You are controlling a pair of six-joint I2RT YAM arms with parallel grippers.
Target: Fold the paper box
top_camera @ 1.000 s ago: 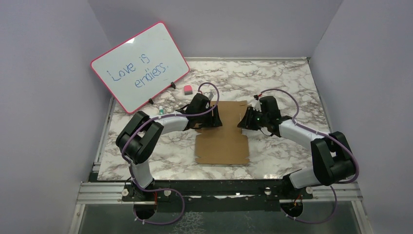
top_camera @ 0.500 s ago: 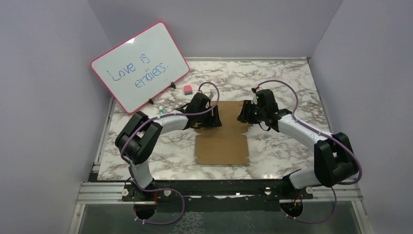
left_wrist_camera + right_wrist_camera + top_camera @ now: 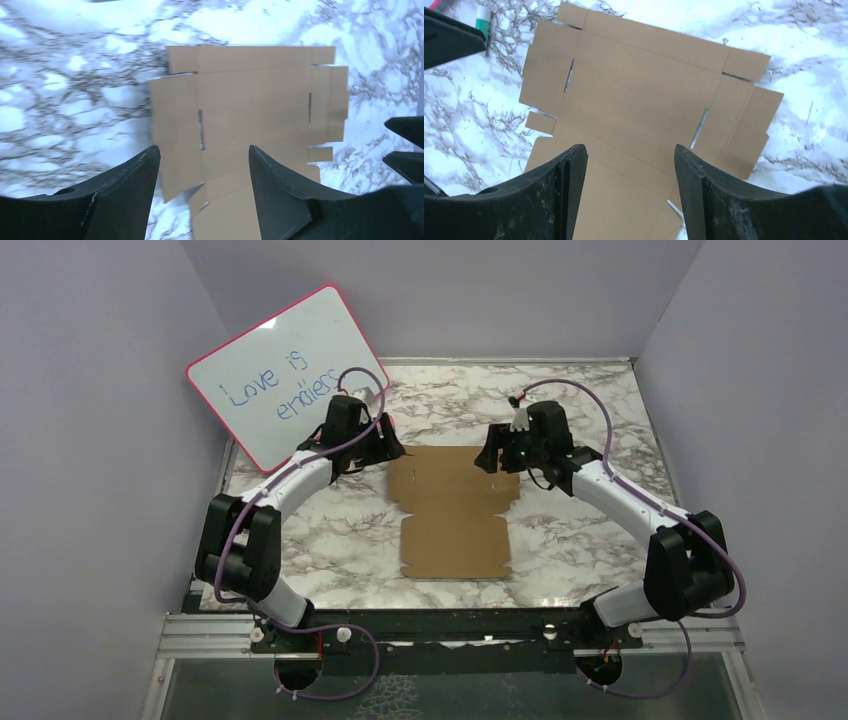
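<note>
The paper box (image 3: 455, 510) is a flat brown die-cut sheet with flaps and slots, lying unfolded on the marble table; it also fills the left wrist view (image 3: 250, 105) and the right wrist view (image 3: 639, 95). My left gripper (image 3: 392, 452) hovers open just off the sheet's far-left corner, nothing between its fingers (image 3: 125, 195). My right gripper (image 3: 488, 462) hangs open above the sheet's far-right corner, also holding nothing. Both are raised clear of the cardboard.
A pink-rimmed whiteboard (image 3: 285, 375) with blue writing leans at the back left, close behind the left arm. A small marker (image 3: 483, 16) lies near it. Purple walls enclose the table (image 3: 600, 410) on three sides.
The left arm swung back and to the left, off the sheet toward the whiteboard. The right gripper opened wider and drew back. The far flaps now lie flat.
</note>
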